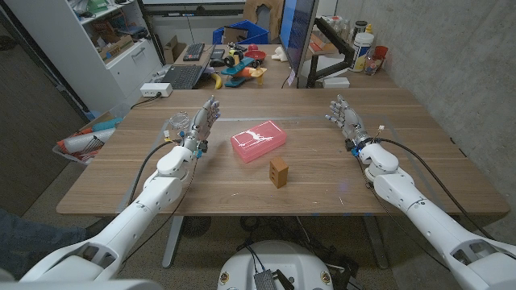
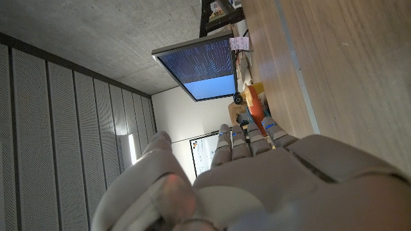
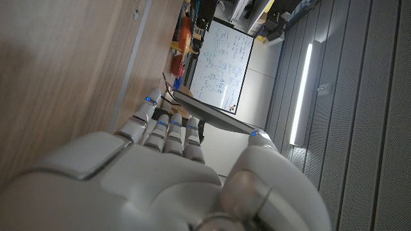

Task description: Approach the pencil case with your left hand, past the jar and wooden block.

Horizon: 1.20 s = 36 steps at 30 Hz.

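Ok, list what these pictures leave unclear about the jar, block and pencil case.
- Jar: in the head view the left hand hides its right side; clear glass, contents unreadable.
- Wooden block: only the top and near faces show.
- Pencil case: the white print is too small to read.

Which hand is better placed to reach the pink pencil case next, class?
The left hand: it stands nearer the pencil case, with bare table between them. The right hand is farther off. Both hold nothing.

Keyboard (image 1: 182, 76), monitor (image 1: 297, 36), toys (image 1: 242, 66) behind the table (image 1: 403, 173).
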Motion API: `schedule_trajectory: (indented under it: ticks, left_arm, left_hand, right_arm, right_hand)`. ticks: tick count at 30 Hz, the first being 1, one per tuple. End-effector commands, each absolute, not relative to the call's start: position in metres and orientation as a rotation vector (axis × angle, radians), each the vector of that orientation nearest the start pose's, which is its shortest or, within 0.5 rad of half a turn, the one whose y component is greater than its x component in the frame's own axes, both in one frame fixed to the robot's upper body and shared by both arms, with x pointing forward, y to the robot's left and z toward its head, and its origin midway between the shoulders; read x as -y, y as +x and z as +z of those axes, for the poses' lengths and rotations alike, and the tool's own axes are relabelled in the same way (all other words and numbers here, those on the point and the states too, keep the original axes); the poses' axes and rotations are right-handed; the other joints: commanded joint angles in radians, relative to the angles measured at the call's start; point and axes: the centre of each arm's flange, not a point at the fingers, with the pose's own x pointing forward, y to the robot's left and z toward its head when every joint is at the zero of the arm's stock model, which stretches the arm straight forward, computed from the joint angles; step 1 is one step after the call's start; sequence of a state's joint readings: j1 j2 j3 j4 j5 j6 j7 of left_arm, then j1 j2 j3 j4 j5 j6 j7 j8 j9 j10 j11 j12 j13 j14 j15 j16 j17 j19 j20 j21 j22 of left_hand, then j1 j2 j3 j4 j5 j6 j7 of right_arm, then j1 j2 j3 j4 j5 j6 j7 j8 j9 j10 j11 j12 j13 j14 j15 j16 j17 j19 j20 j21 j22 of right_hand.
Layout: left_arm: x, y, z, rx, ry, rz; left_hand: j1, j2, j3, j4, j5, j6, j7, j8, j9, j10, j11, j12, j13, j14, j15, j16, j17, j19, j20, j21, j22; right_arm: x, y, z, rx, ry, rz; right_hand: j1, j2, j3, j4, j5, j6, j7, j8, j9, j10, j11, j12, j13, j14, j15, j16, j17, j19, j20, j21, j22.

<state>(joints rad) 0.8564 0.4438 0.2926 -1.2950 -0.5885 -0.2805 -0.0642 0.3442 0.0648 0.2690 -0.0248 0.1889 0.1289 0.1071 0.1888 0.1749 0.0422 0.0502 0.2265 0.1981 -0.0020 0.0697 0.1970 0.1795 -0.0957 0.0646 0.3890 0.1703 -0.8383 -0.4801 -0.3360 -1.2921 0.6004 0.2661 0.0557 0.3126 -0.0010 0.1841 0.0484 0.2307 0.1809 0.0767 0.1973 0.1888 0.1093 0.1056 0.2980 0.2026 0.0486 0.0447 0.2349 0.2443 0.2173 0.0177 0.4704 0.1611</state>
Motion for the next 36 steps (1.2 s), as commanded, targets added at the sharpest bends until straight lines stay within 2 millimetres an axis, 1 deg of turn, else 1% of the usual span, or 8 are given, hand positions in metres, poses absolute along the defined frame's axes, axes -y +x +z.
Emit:
schedule_trajectory:
  ticks: [1, 10, 11, 12, 13, 16, 19, 36]
  left_arm:
    - [-0.291, 0.653, -0.029, 0.606, -0.062, -0.194]
    - [-0.293, 0.65, -0.029, 0.613, -0.066, -0.203]
    - [-0.293, 0.65, -0.029, 0.614, -0.064, -0.202]
    - [-0.294, 0.65, -0.029, 0.614, -0.063, -0.201]
    - [-0.294, 0.649, -0.029, 0.614, -0.064, -0.201]
    - [-0.295, 0.648, -0.029, 0.614, -0.063, -0.2]
    - [-0.295, 0.647, -0.03, 0.614, -0.06, -0.202]
    - [-0.303, 0.641, -0.029, 0.617, -0.045, -0.192]
  left_hand:
    - [0.01, 0.0, 0.008, -0.001, 0.006, 0.009, 0.001, 0.007, 0.005, 0.002, 0.007, 0.007, 0.002, 0.002, 0.008, 0.004, 0.004, -0.006, 0.003, 0.003, 0.004]
    - [0.01, 0.002, 0.008, -0.003, 0.006, 0.009, -0.001, 0.006, 0.005, 0.002, 0.009, 0.006, 0.002, 0.002, 0.006, 0.003, 0.004, -0.007, 0.01, -0.003, 0.004]
    - [0.01, 0.002, 0.008, -0.003, 0.006, 0.01, 0.0, 0.006, 0.005, 0.003, 0.009, 0.006, 0.002, 0.003, 0.007, 0.003, 0.004, -0.007, 0.008, -0.004, 0.004]
    - [0.011, 0.002, 0.008, -0.004, 0.006, 0.01, 0.001, 0.005, 0.005, 0.003, 0.009, 0.005, 0.002, 0.003, 0.008, 0.003, 0.004, -0.006, -0.005, -0.006, 0.004]
    - [0.011, 0.003, 0.008, -0.004, 0.006, 0.01, 0.001, 0.005, 0.005, 0.003, 0.009, 0.005, 0.002, 0.004, 0.009, 0.003, 0.004, -0.006, -0.011, -0.007, 0.004]
    - [0.011, 0.003, 0.008, -0.005, 0.006, 0.011, 0.001, 0.005, 0.005, 0.004, 0.01, 0.005, 0.002, 0.004, 0.011, 0.002, 0.004, -0.005, -0.017, -0.008, 0.004]
    - [0.011, 0.003, 0.008, -0.005, 0.005, 0.01, 0.0, 0.004, 0.005, 0.004, 0.011, 0.004, 0.002, 0.003, 0.01, 0.002, 0.004, -0.004, -0.014, -0.009, 0.004]
    - [0.011, 0.005, 0.009, -0.008, 0.005, 0.011, -0.001, 0.004, 0.005, 0.004, 0.008, 0.002, 0.002, 0.004, 0.008, 0.001, 0.004, -0.004, -0.004, -0.018, 0.005]
  right_arm:
    - [0.286, 0.661, -0.022, 0.58, 0.011, 0.215]
    - [0.284, 0.662, -0.022, 0.579, 0.012, 0.219]
    - [0.284, 0.662, -0.022, 0.579, 0.01, 0.219]
    - [0.284, 0.662, -0.022, 0.579, 0.009, 0.219]
    - [0.283, 0.663, -0.021, 0.579, 0.01, 0.221]
    - [0.282, 0.664, -0.021, 0.579, 0.011, 0.22]
    - [0.281, 0.665, -0.021, 0.579, 0.014, 0.222]
    - [0.275, 0.669, -0.021, 0.574, 0.016, 0.23]
  right_hand:
    - [0.008, -0.002, 0.005, 0.001, 0.006, 0.007, 0.001, 0.005, 0.001, 0.002, 0.005, 0.001, 0.004, 0.007, 0.002, 0.004, 0.003, 0.008, 0.001, 0.004, 0.005]
    - [0.007, -0.001, 0.004, 0.001, 0.006, 0.007, -0.001, 0.005, 0.001, 0.004, 0.005, -0.002, 0.002, 0.009, 0.003, 0.003, 0.002, 0.009, 0.001, -0.001, 0.005]
    - [0.007, -0.001, 0.004, 0.001, 0.006, 0.008, -0.001, 0.005, 0.001, 0.005, 0.006, -0.002, 0.002, 0.009, 0.003, 0.003, 0.002, 0.009, 0.002, -0.001, 0.005]
    - [0.007, -0.001, 0.004, 0.001, 0.006, 0.008, -0.001, 0.005, 0.001, 0.005, 0.006, -0.003, 0.002, 0.008, 0.003, 0.003, 0.001, 0.009, 0.002, -0.001, 0.005]
    - [0.007, -0.001, 0.004, 0.0, 0.006, 0.008, -0.001, 0.005, 0.001, 0.005, 0.005, -0.003, 0.002, 0.008, 0.003, 0.003, 0.001, 0.01, 0.002, -0.002, 0.005]
    - [0.007, 0.0, 0.004, 0.0, 0.006, 0.008, -0.001, 0.005, 0.001, 0.005, 0.006, -0.004, 0.001, 0.009, 0.003, 0.002, 0.001, 0.01, 0.002, -0.004, 0.005]
    - [0.006, 0.0, 0.004, 0.0, 0.006, 0.007, -0.002, 0.004, 0.001, 0.002, 0.003, -0.008, 0.0, 0.005, 0.004, 0.0, 0.0, 0.009, 0.002, -0.007, 0.005]
    - [0.005, 0.001, 0.003, -0.001, 0.005, 0.008, -0.004, 0.004, 0.001, 0.004, 0.007, -0.015, -0.002, 0.004, 0.003, -0.002, -0.003, 0.011, 0.002, -0.017, 0.005]
